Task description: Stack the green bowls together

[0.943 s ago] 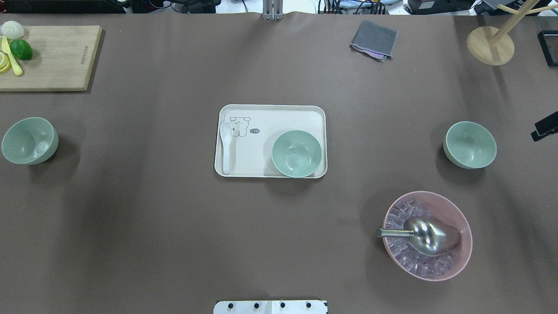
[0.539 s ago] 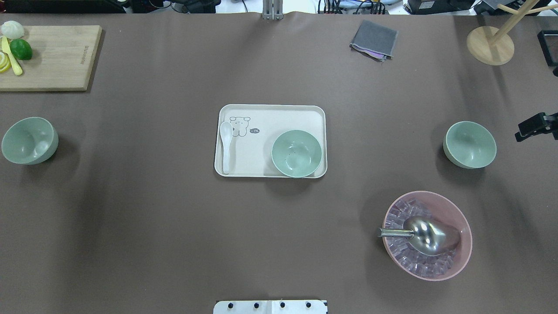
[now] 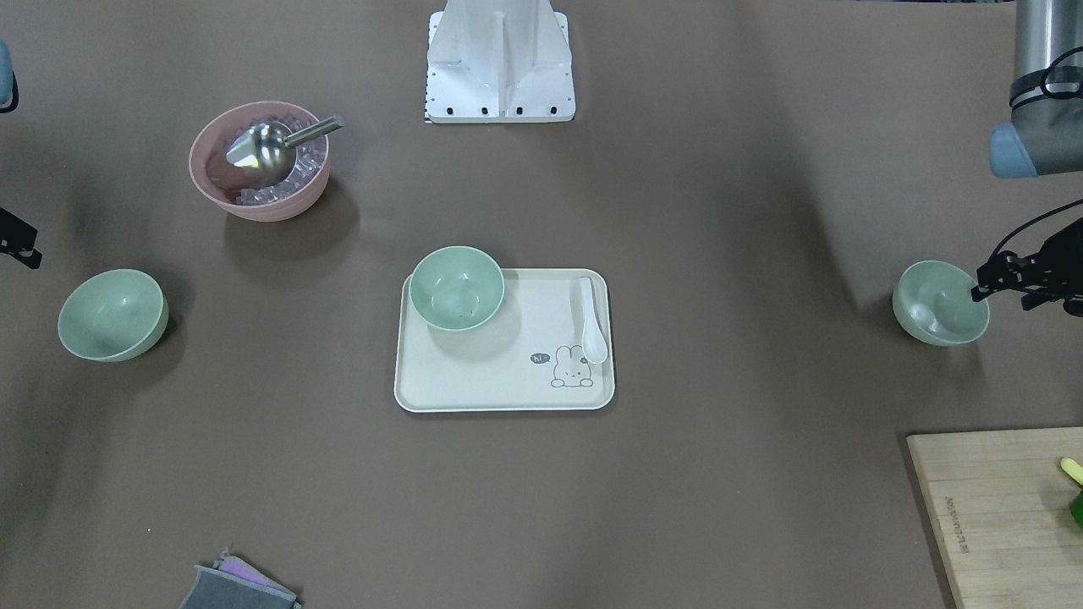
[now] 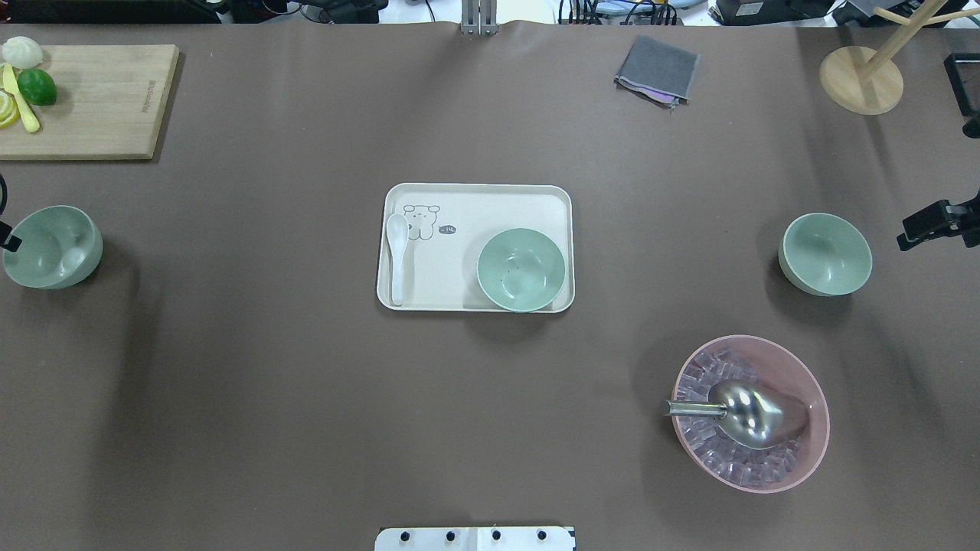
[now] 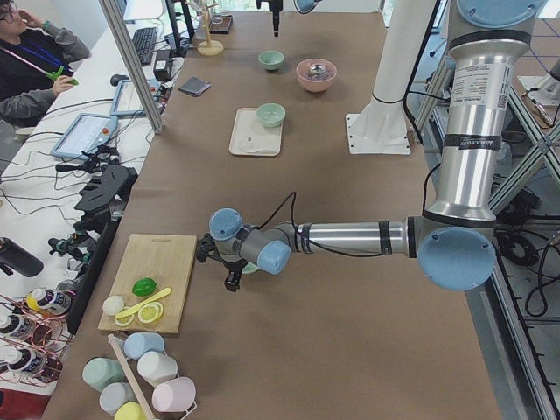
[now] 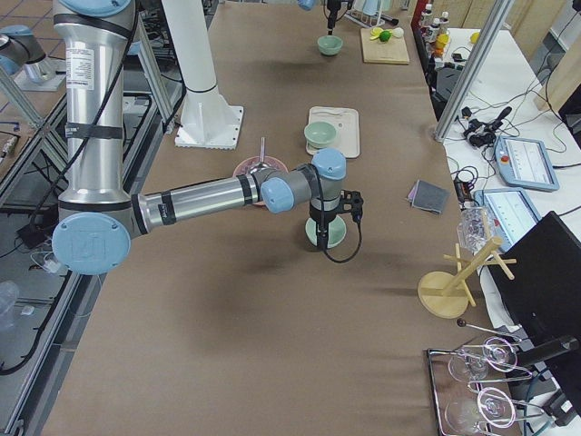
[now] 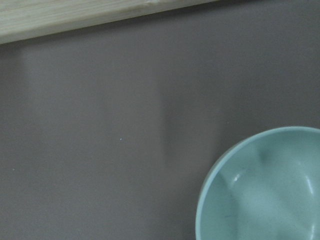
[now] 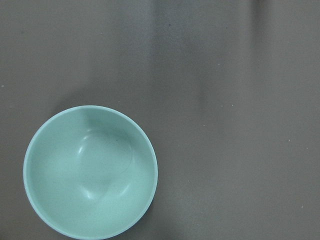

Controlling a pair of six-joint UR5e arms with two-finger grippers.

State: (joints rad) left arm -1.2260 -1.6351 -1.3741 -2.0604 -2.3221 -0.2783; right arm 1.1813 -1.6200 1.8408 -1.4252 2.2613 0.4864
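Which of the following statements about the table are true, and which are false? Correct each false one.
1. One green bowl stands on the tray. True.
2. The three green bowls are already stacked. False: the left green bowl and the right green bowl each stand alone near the table's ends.
3. The metal scoop lies in the pink bowl. True.
4. The white spoon lies inside a bowl. False: it lies flat on the tray, apart from the bowl there.
5. The pink bowl is empty. False: besides the scoop it holds clear cubes.
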